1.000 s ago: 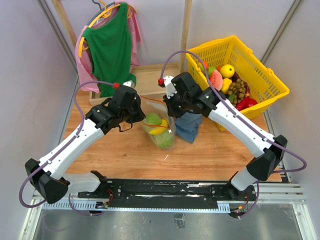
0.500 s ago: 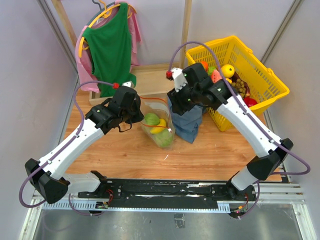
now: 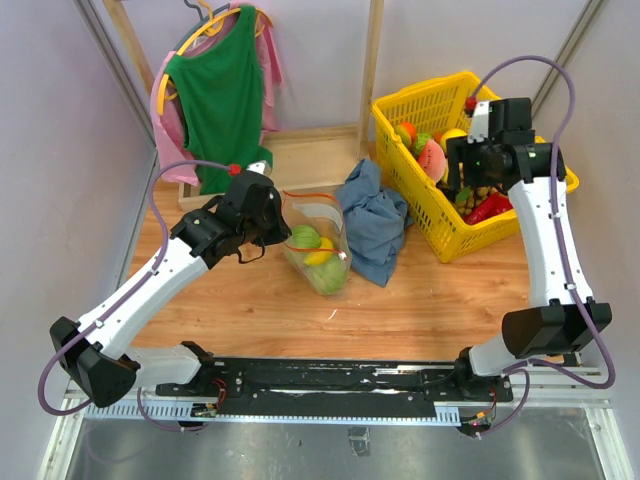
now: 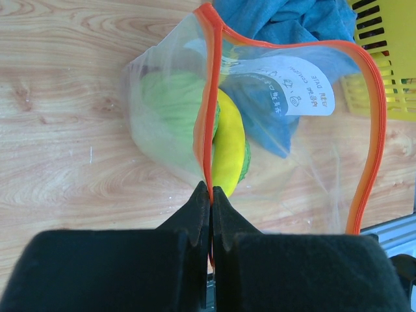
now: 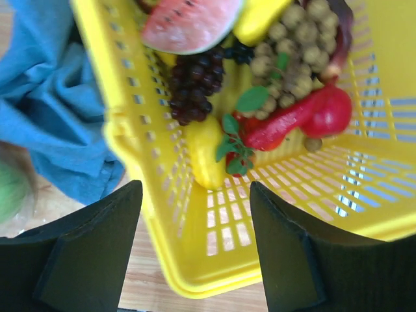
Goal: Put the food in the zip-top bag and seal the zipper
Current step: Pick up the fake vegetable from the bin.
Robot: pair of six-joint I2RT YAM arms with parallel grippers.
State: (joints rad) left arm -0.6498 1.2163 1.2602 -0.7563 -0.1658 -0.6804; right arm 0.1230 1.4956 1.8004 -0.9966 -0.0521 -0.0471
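Note:
The clear zip-top bag (image 3: 318,258) lies on the wooden table with a pale-green cabbage (image 4: 166,110) and a yellow banana (image 4: 231,146) inside. Its mouth gapes, and the red-orange zipper (image 4: 365,130) loops round the opening. My left gripper (image 4: 209,186) is shut on the zipper's near edge. My right gripper (image 5: 195,208) stands open and empty above the near wall of the yellow basket (image 5: 127,123). More food lies in the basket: a watermelon slice (image 5: 188,23), dark grapes (image 5: 195,81), a red chili (image 5: 305,117) and a yellow piece (image 5: 205,153).
A crumpled blue cloth (image 3: 375,215) lies between the bag and the basket (image 3: 442,103). A green garment (image 3: 220,90) hangs on a wooden rack at the back left. A wooden post (image 3: 372,60) rises behind the cloth.
My right arm has swung away from the bag's mouth, rightwards over the basket, and its jaws have opened. The left gripper and the bag have stayed put.

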